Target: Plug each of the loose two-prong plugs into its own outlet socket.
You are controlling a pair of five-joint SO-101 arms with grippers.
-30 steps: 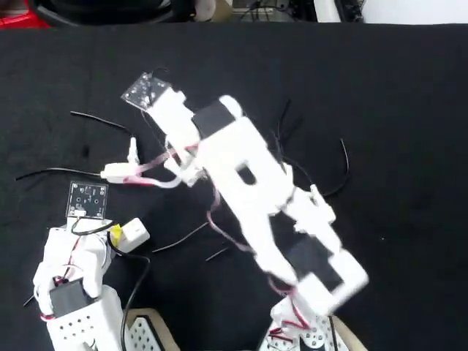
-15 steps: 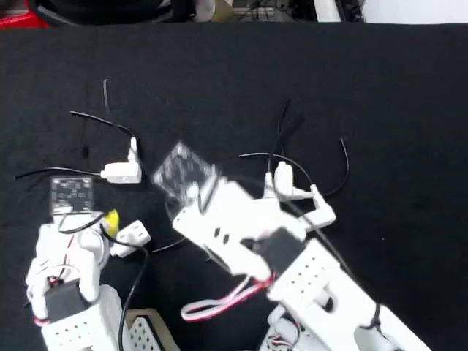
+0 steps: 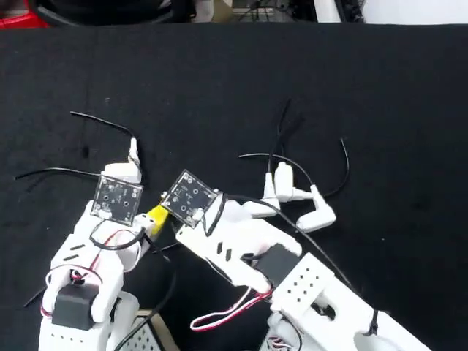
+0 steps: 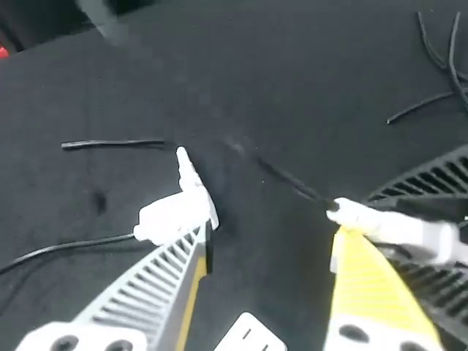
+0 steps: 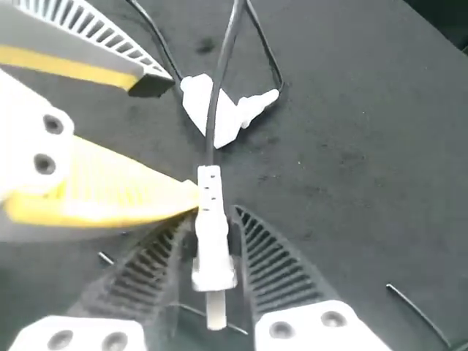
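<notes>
My right gripper (image 5: 214, 216) is shut on a slim white plug (image 5: 210, 245) whose black cable runs away from it. In the left wrist view that plug (image 4: 398, 230) rests against my left gripper's yellow fingertip (image 4: 347, 245). The left gripper (image 4: 272, 234) stands open, its grey fingertip (image 4: 201, 245) beside a white two-prong plug (image 4: 175, 216) lying on the cloth. That plug (image 3: 123, 172) lies just beyond the left wrist in the high view. A white block with two slots (image 4: 248, 338), likely an outlet socket, sits low between the left fingers.
Three more white plugs (image 3: 281, 179) (image 3: 318, 214) with black cables lie right of centre on the black tablecloth (image 3: 380, 95). Loose black wires (image 3: 99, 121) trail at the left. Both arms crowd the near middle, with open room farther back.
The right arm pulled back from the far left to the near middle. The left arm swung forward and right, so the two grippers now meet.
</notes>
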